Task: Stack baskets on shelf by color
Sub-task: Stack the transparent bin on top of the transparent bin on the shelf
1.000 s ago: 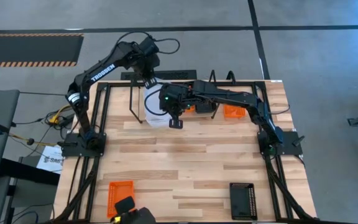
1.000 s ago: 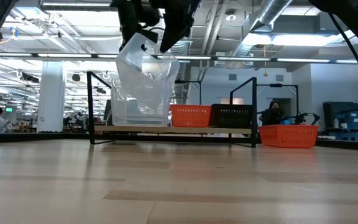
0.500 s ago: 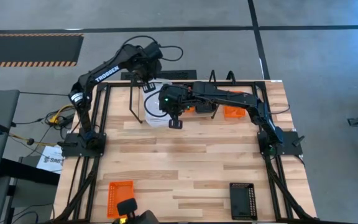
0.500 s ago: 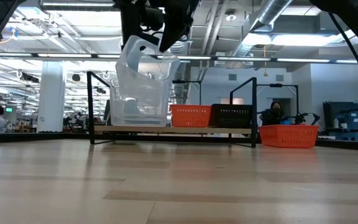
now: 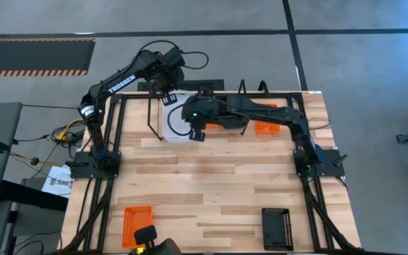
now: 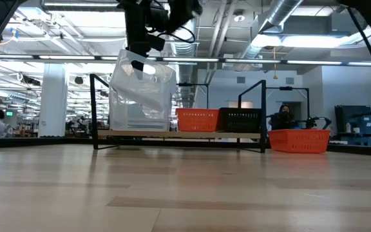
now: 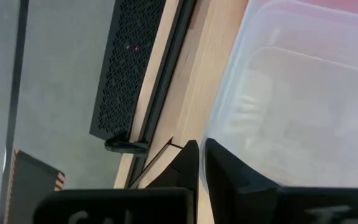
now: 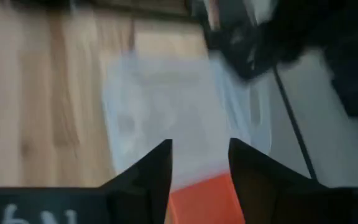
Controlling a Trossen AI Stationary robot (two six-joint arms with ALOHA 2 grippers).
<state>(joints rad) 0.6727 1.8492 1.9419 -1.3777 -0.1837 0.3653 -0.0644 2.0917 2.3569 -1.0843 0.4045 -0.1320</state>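
A clear basket (image 6: 142, 93) hangs tilted over the left end of the shelf (image 6: 179, 134); it also shows from above as the clear basket (image 5: 179, 117). My left gripper (image 6: 138, 57) is shut on its upper rim. In the left wrist view a second clear outline shows inside or below it. My right gripper (image 5: 190, 122) is open, above and to the right of the clear basket, with nothing between its fingers (image 8: 157, 165). An orange basket (image 6: 197, 120) and a black basket (image 6: 242, 120) stand on the shelf board. My left gripper pinches the clear basket's rim (image 7: 211, 134) on its far left side between its two shut fingers, one on each face of the wall. The fingers come steeply from above. The basket hangs tilted below them; whether its lower end rests on the shelf I cannot tell.
Another orange basket (image 5: 265, 127) stands on the table right of the shelf. Near the table's front edge lie an orange basket (image 5: 137, 218) and a black basket (image 5: 277, 227). A black perforated piece (image 7: 129, 68) lies beyond the far edge. The wide middle of the tabletop (image 5: 211, 177) holds nothing.
My right gripper has let go of the clear basket's right rim, opened and risen away from it. My left gripper has taken hold of the far left rim. The basket has swung toward the table's left and now hangs less tilted from the left gripper alone.
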